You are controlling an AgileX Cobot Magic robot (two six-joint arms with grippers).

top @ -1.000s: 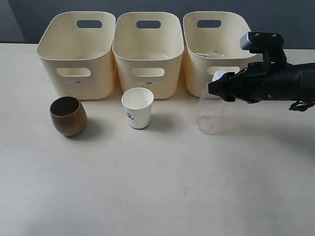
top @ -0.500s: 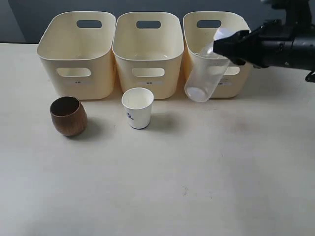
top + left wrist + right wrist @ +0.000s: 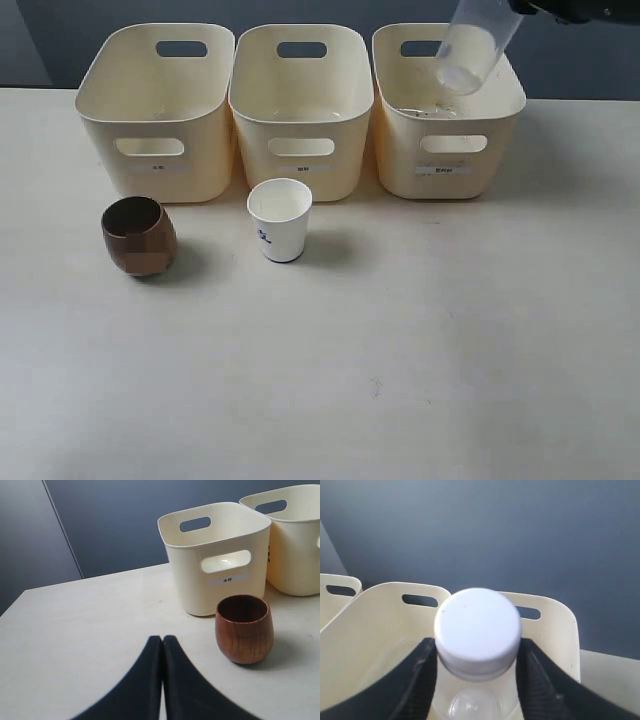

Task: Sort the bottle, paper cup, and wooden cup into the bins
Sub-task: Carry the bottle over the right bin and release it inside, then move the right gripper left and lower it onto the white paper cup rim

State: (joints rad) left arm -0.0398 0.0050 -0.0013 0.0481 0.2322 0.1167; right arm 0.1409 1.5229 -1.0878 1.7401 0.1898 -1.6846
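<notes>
From the exterior view, the bottle [image 3: 470, 48] hangs tilted in the air over the right bin [image 3: 450, 150]. Its round base is the lowest part and points down toward the bin's opening. Its upper end runs out of the top of the picture toward my right arm, of which I get only a dark sliver at the frame's edge. As far as I can tell, the bottle is clear of the bin's rim and walls. On the right wrist view the right fingers [image 3: 420, 680] pinch the bottle just under its white cap [image 3: 477, 630], one on each side of the neck. The cream bin is open beneath them.

The middle bin [image 3: 300, 110] stands just beside the right one, and the left bin [image 3: 155, 110] just beside that, all in a row at the back of the tabletop [image 3: 400, 380]. The paper cup [image 3: 280, 220] stands upright in front of the middle bin, near it but apart, with its small dark mark facing the camera. The wooden cup [image 3: 138, 236] sits upright in front of the left bin, apart from the paper cup. Both cups are well to the left of the bottle, out of my right arm's line.

On the left wrist view the left fingers [image 3: 145, 680] are pressed together with nothing between them, low over the tabletop. The wooden cup stands ahead of them, with the left bin's labelled front behind it.
</notes>
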